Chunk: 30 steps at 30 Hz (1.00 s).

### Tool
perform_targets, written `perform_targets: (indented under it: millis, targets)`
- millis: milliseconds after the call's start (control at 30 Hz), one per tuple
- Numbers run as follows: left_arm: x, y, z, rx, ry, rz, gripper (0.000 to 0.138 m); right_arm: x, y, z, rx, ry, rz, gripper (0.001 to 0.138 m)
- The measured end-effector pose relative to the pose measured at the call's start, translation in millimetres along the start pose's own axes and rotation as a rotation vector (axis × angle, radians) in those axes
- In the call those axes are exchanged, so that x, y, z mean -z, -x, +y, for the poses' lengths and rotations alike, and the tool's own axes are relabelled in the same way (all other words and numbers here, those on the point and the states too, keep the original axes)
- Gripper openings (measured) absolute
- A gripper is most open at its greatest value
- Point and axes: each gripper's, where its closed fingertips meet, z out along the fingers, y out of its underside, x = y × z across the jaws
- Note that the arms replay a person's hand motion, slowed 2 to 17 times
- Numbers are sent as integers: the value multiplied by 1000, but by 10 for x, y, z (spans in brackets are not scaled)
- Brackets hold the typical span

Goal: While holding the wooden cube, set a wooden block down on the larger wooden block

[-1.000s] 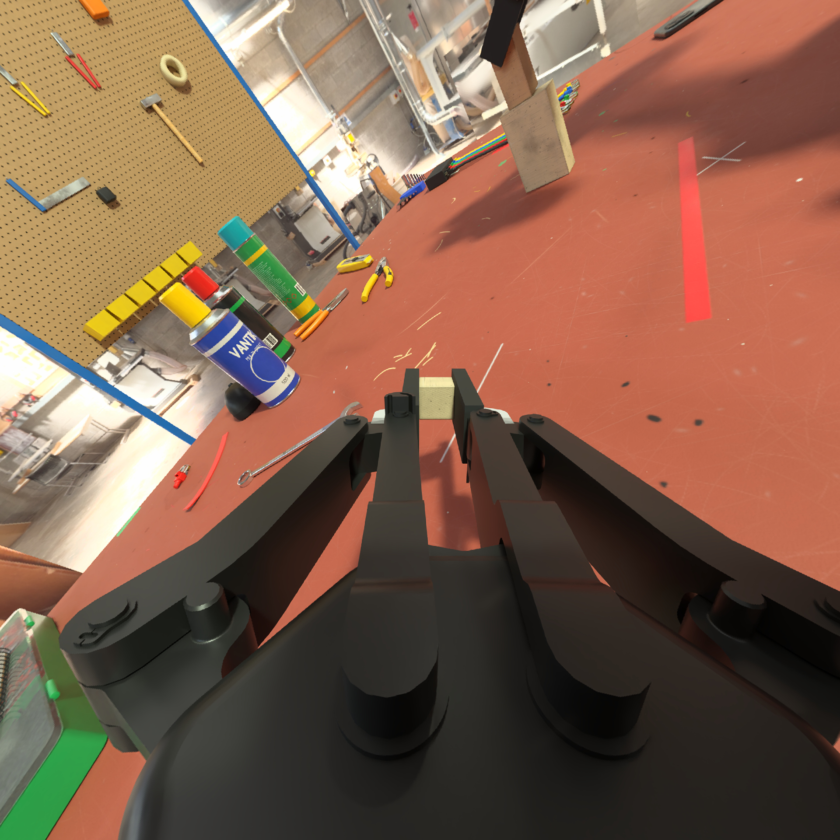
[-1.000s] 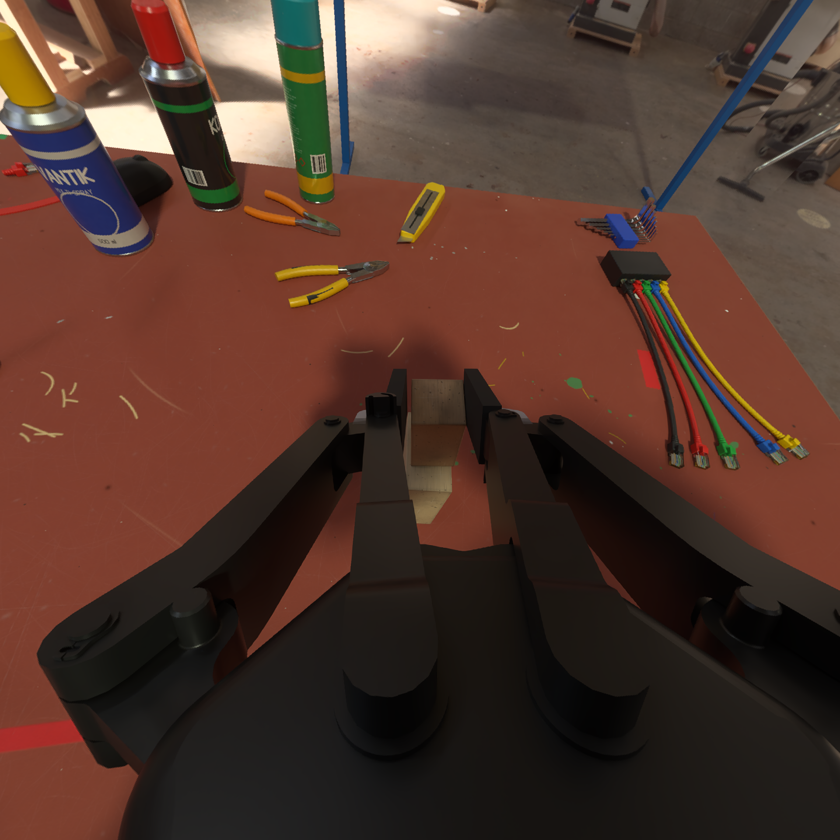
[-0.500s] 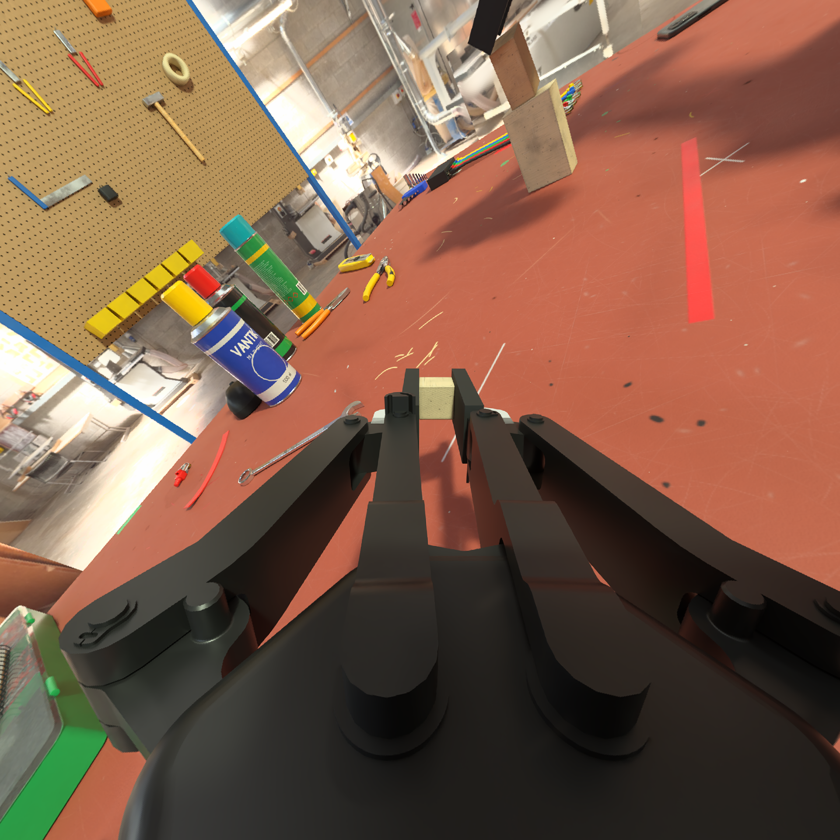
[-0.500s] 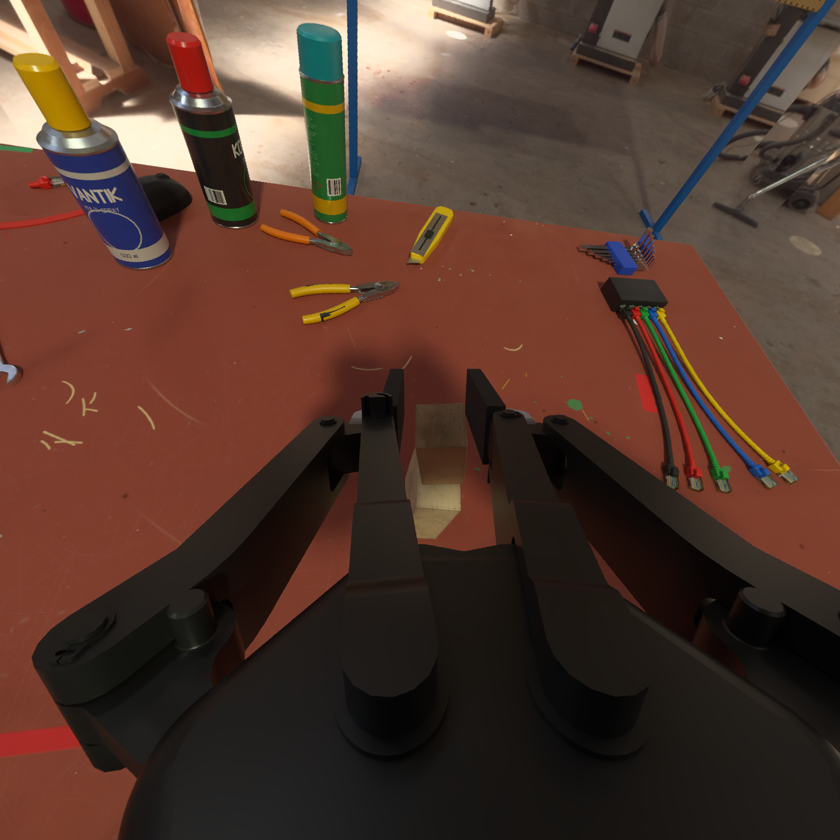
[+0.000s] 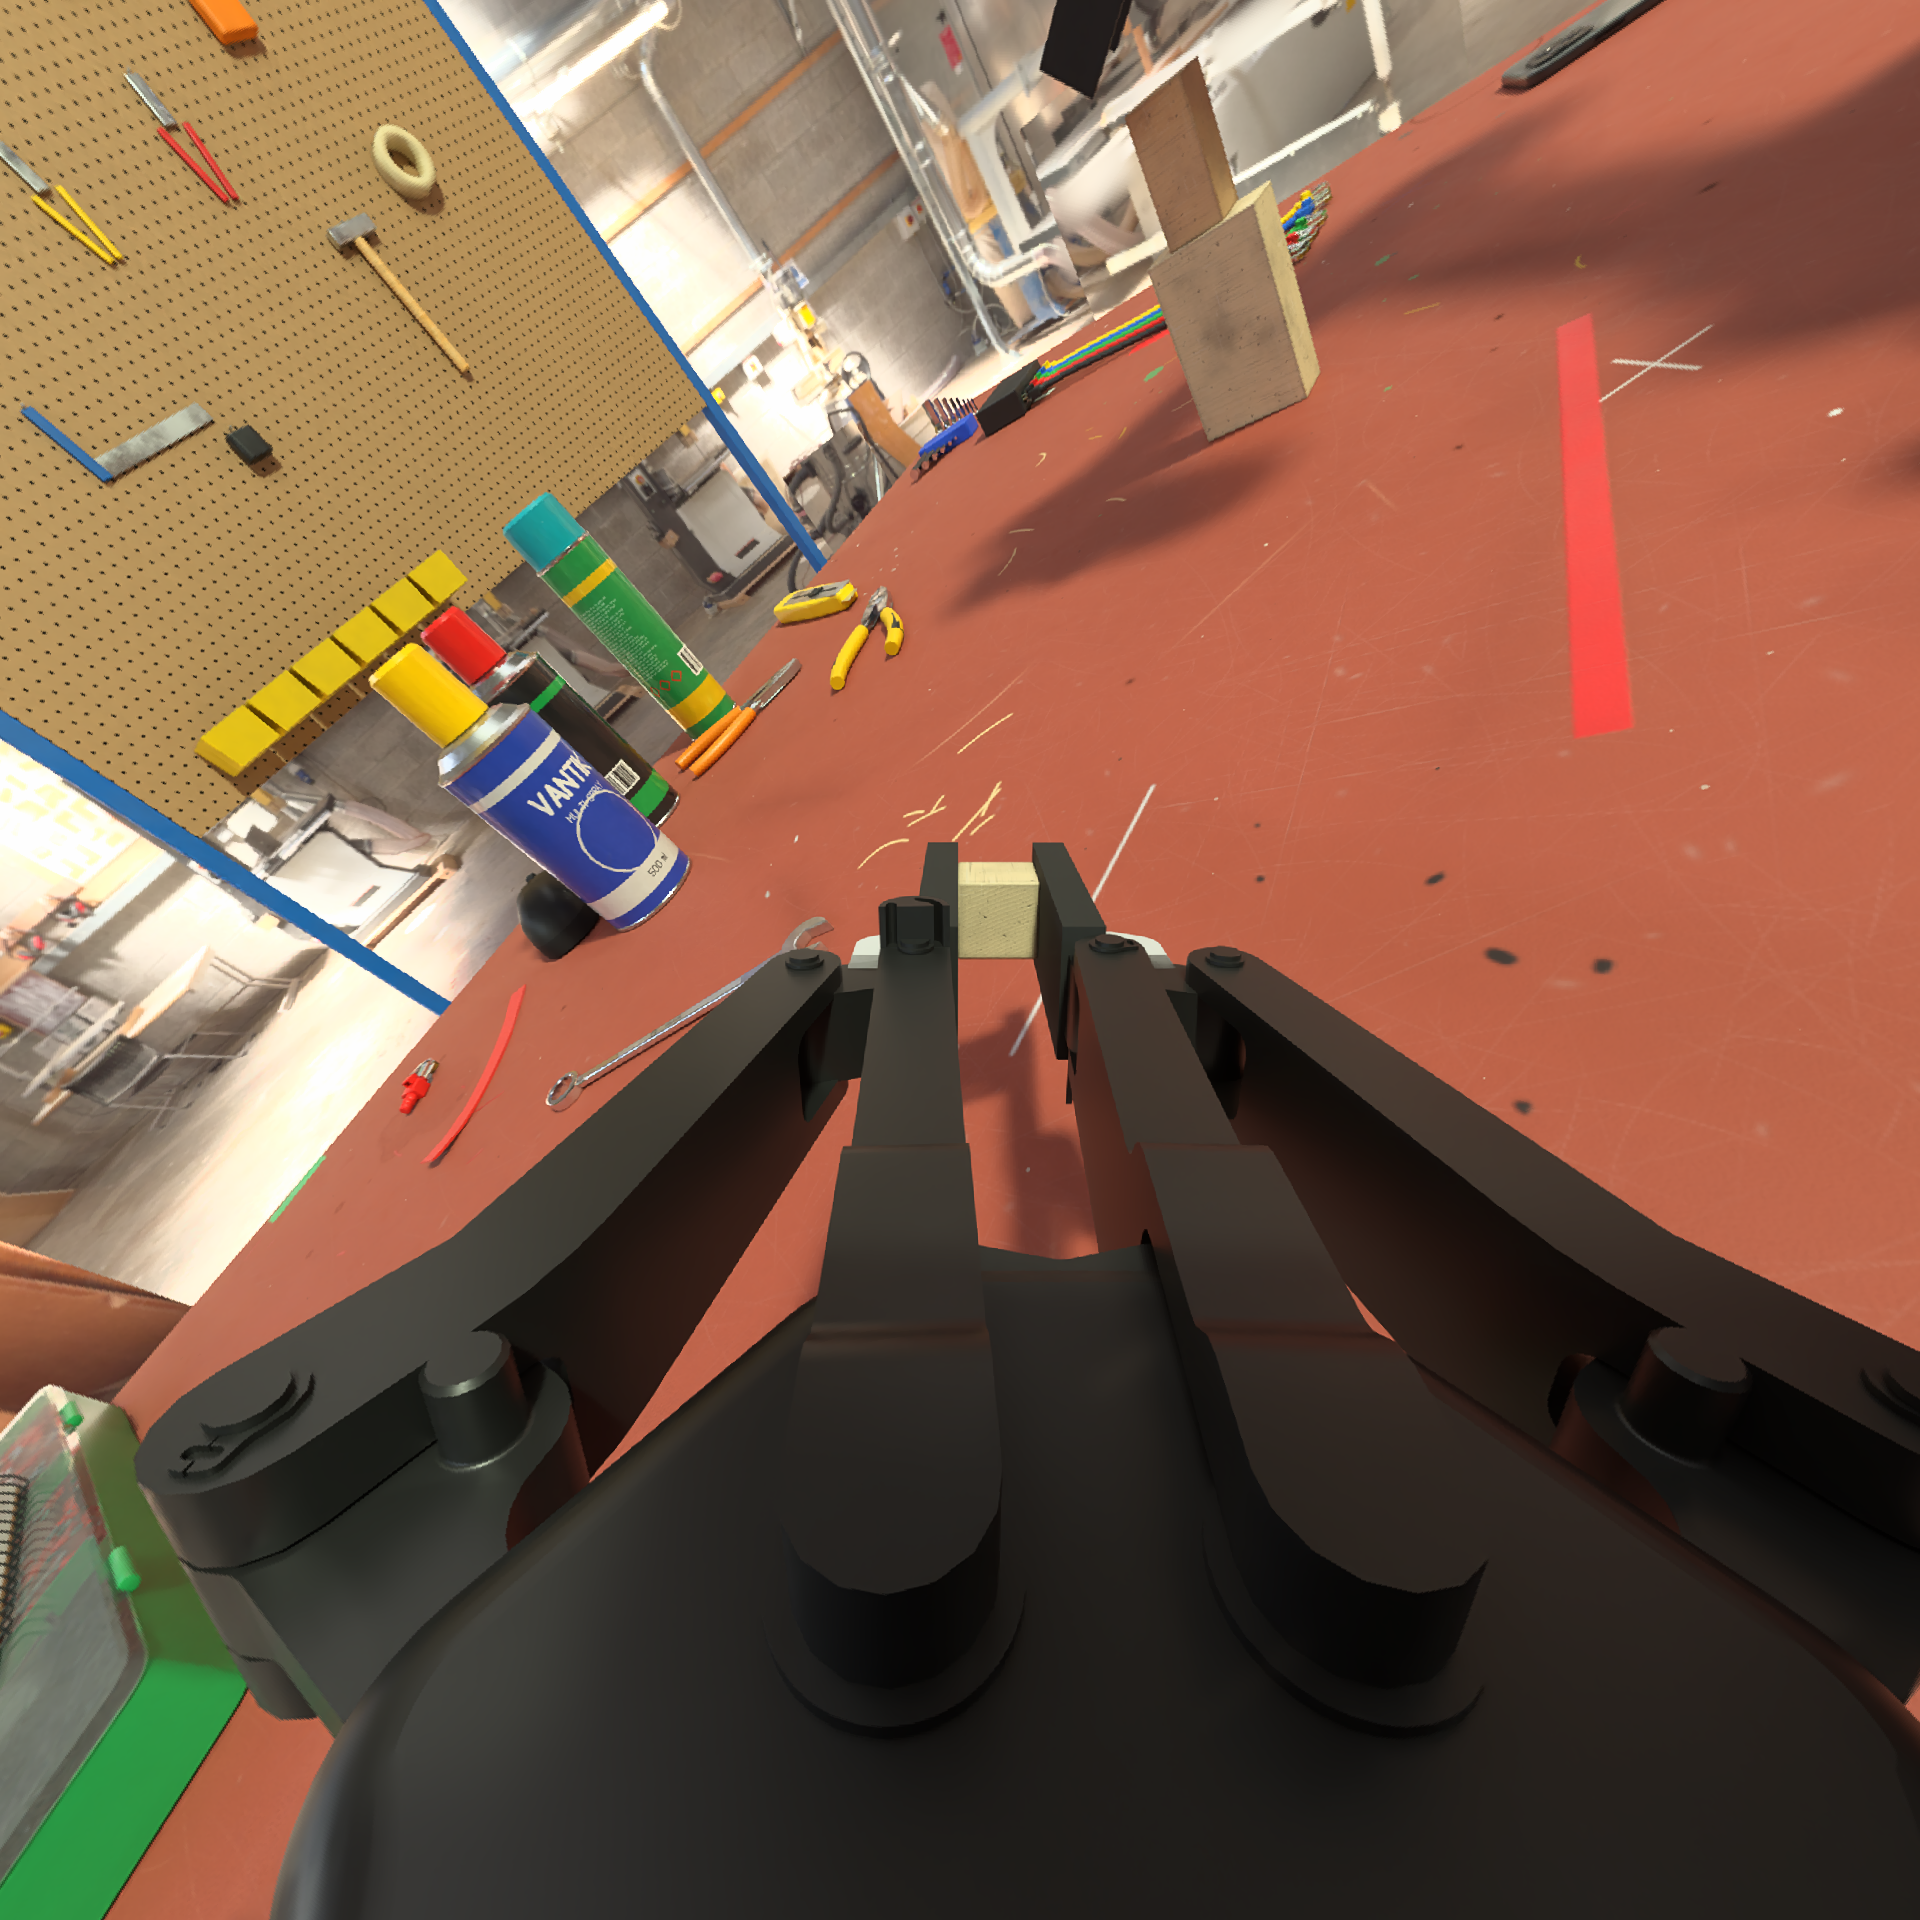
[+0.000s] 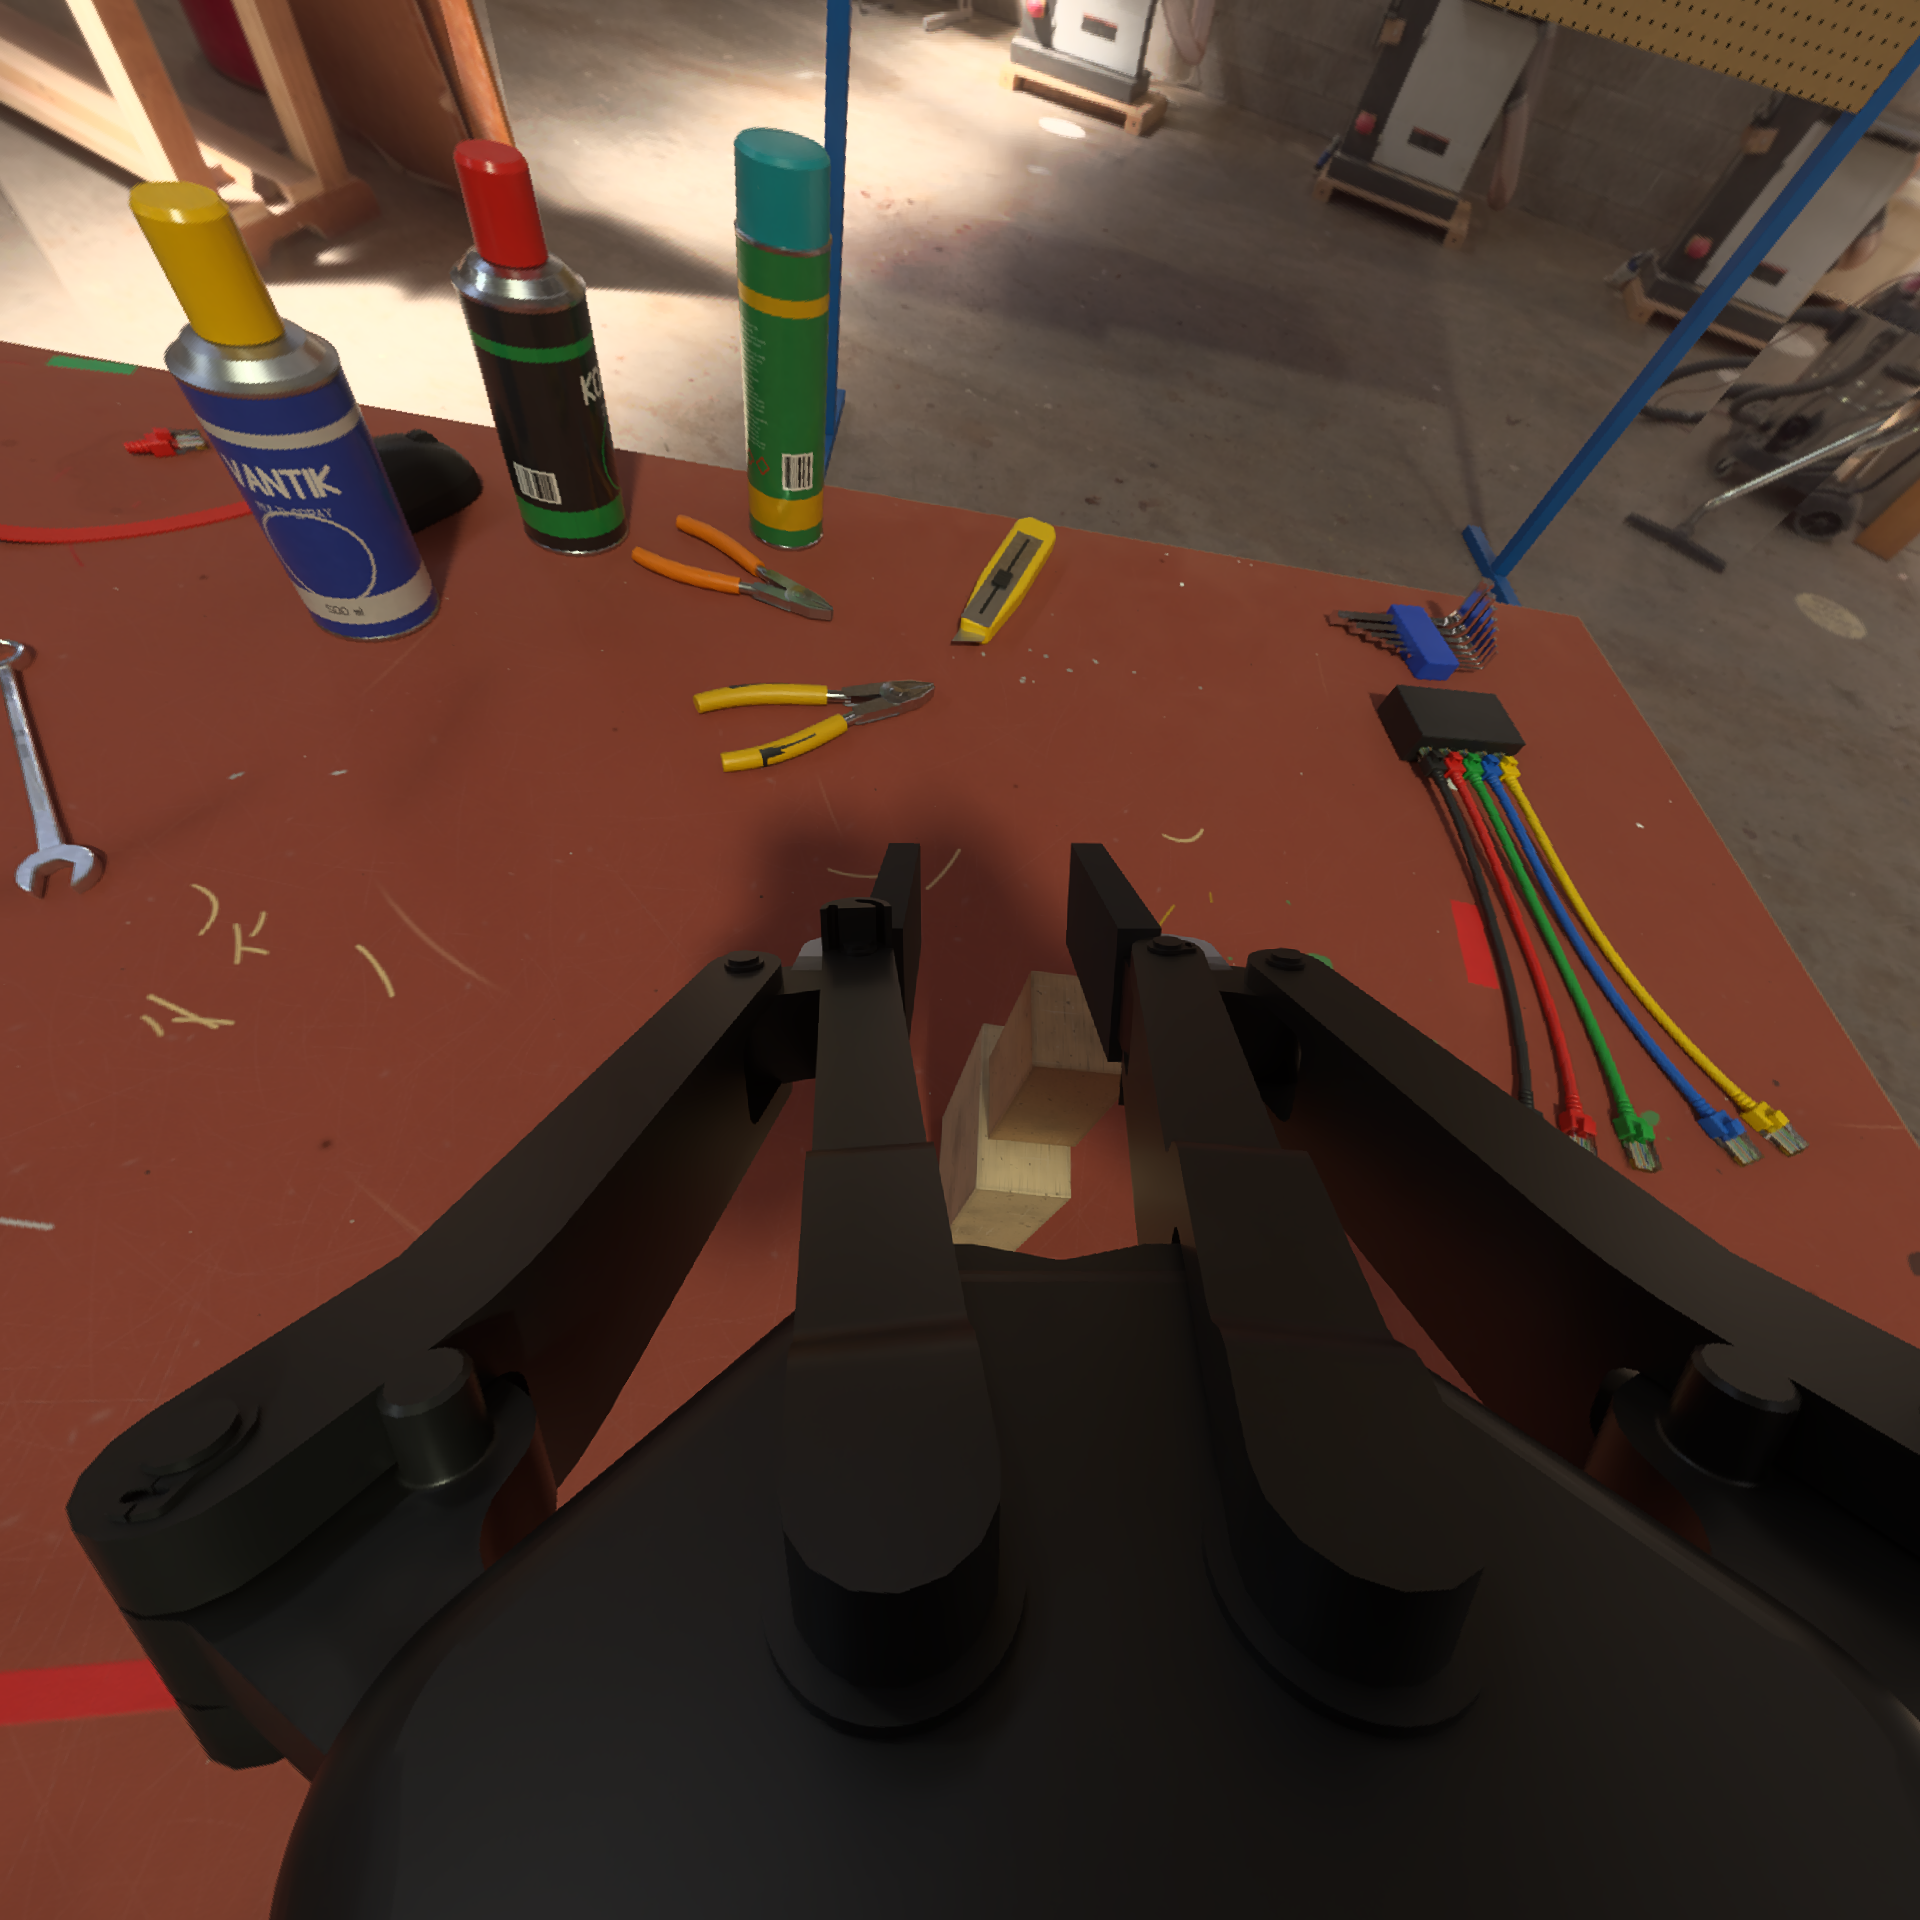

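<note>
My left gripper [image 5: 997,904] is shut on a small pale wooden cube [image 5: 997,909] and holds it above the red table. Far off in the left wrist view, a wooden block [image 5: 1179,156] stands on the larger wooden block [image 5: 1236,322], with the tip of my right gripper just above it. In the right wrist view my right gripper [image 6: 997,894] is open and empty. The wooden block [image 6: 1055,1091] rests on the larger block [image 6: 1013,1184] below and behind its fingertips [image 6: 899,894], apart from them.
Three spray cans [image 6: 301,468] stand along the far table edge. Orange pliers [image 6: 738,571], yellow pliers [image 6: 810,717], a utility knife [image 6: 1003,582], a wrench [image 6: 36,779] and coloured cables [image 6: 1600,987] lie on the table. A red tape strip [image 5: 1595,530] marks the surface.
My right gripper has opened, let go of the wooden block and drawn up and back from it. The block stays on the larger block. My left gripper still holds the cube.
</note>
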Motion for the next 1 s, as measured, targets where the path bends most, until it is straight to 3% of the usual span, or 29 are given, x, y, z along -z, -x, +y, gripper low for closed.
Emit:
perform_targets:
  millis: [1000]
  targets:
    - [19, 44, -16, 19, -5, -10, 19, 338, 403, -494, 80, -104, -47, 41]
